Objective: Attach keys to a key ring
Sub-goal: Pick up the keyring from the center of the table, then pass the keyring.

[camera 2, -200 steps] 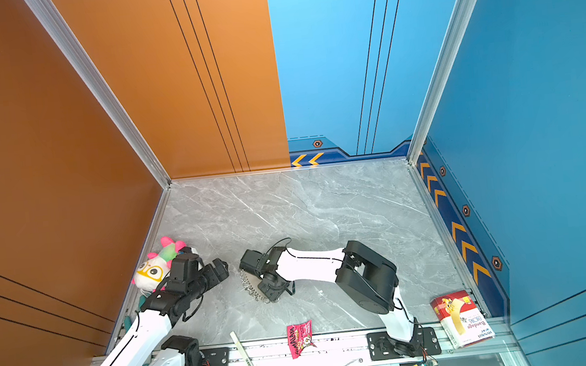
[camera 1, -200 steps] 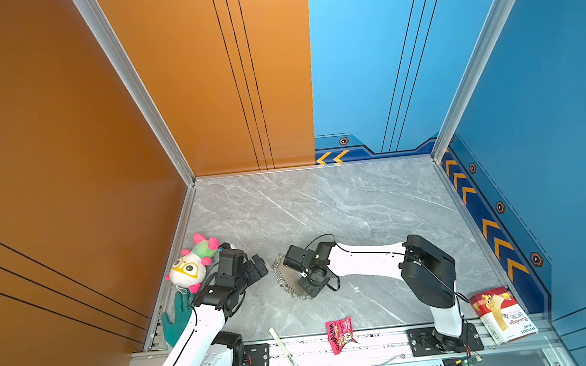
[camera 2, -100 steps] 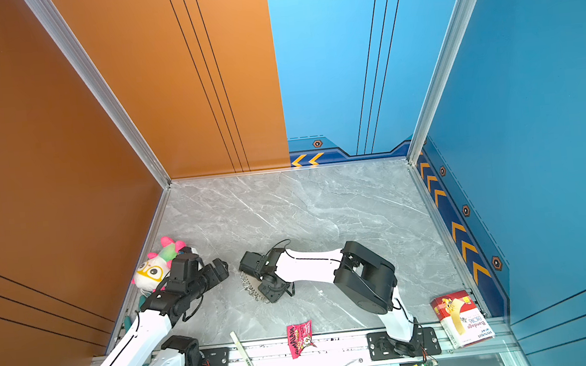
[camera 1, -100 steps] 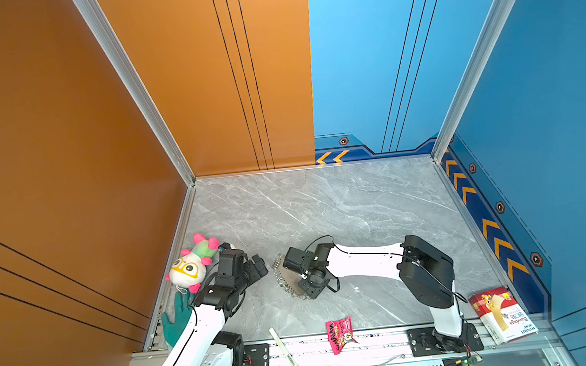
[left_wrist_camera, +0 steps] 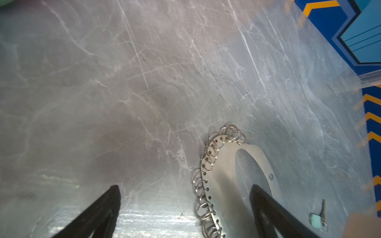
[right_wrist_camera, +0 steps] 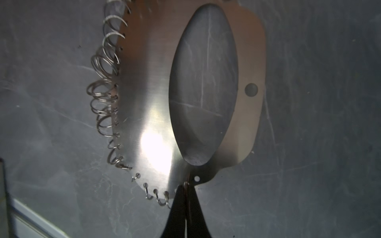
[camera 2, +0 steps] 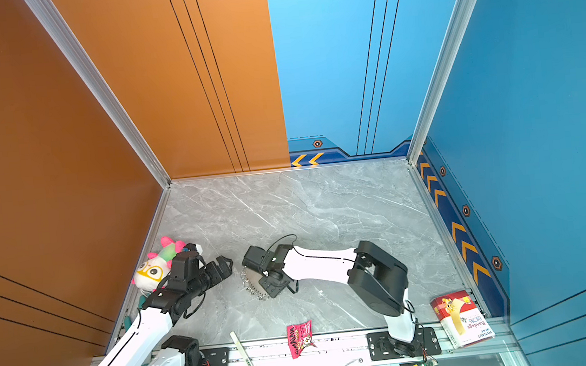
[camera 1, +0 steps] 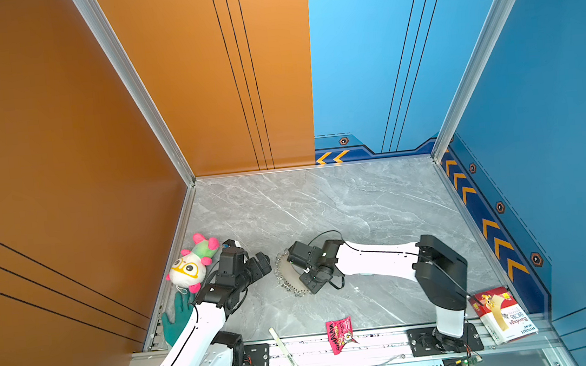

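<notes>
Key ring: flat beige-silver metal key ring [right_wrist_camera: 144, 92] with an oval hole and small silver wire loops along 1 edge, between the 2 arms on the grey marbled surface [camera 1: 323, 206]. Whether it lies flat or is tipped up, I cannot tell.
Right tool: the right tool [right_wrist_camera: 186, 188] is pinched shut on the key ring's rim, beside a small hole.
Left tool: the left tool [left_wrist_camera: 185, 187] hovers with its jaws spread wide and empty, just beside the looped edge.
Key: 1 small silver metal key with its pale blue oblong plastic tag [left_wrist_camera: 316, 219] lies on the surface beyond the key ring's plain edge, apart from both tools and joined to no loop.
Change: against the top views of the last second, almost nothing. Only the 2 arms have shifted slightly.
Meaning: the hold on the key ring looks settled, so the steadying step seems done. Fetching the key and threading it onto a loop is all still ahead, likely work for the left tool.
</notes>
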Available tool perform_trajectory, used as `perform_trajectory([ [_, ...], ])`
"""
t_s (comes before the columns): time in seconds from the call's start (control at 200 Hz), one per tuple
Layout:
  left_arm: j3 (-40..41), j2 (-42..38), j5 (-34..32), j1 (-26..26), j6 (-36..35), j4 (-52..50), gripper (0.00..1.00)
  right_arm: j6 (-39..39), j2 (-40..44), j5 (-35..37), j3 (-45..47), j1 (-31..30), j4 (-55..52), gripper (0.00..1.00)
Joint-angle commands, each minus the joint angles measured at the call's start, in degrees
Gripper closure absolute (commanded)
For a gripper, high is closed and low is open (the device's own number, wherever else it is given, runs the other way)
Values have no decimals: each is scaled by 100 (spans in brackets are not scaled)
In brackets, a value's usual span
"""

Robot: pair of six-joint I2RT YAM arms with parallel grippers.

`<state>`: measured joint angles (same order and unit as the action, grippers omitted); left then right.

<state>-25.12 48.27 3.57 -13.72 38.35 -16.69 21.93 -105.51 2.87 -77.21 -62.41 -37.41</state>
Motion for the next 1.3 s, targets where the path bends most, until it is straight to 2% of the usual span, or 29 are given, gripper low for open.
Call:
perform_trajectory([
  [0.0,-338,79,496,-260,-218,461,1,396,683,68,270,140,933,100],
  [0.08,-490,126,606,-542,-334,538,0,784,916,77,433,304,1367,100],
  [0.195,-514,58,383,-1199,-593,884,6,1561,1135,-1,704,565,1956,100],
  [0.435,-398,-109,-936,-2704,-1572,1512,13,2813,1191,-33,535,818,1962,100],
  [0.45,-379,-112,-1027,-2797,-1704,1561,17,2853,1191,-37,523,817,1961,100],
  [0.495,-351,-118,-1295,-3079,-2090,1701,23,2955,1209,-35,502,827,1947,100],
  [0.586,-341,-127,-1848,-3471,-2697,1870,27,3109,1283,-116,498,862,1917,100],
  [0.641,-346,-133,-2009,-3569,-2935,1961,29,3190,1371,-156,526,880,1885,100],
  [0.741,-325,-202,-1934,-3627,-3210,2195,38,3221,1568,-167,516,890,1809,100],
  [0.851,-132,-386,-1630,-3672,-3322,2670,39,3250,1848,-104,533,897,1748,100],
  [1.126,304,-739,-1562,-3718,-3546,3363,44,3560,2338,13,700,985,1743,100],
  [1.291,283,-588,-1468,-3788,-3726,3561,58,3750,2416,131,758,971,1765,100],
])
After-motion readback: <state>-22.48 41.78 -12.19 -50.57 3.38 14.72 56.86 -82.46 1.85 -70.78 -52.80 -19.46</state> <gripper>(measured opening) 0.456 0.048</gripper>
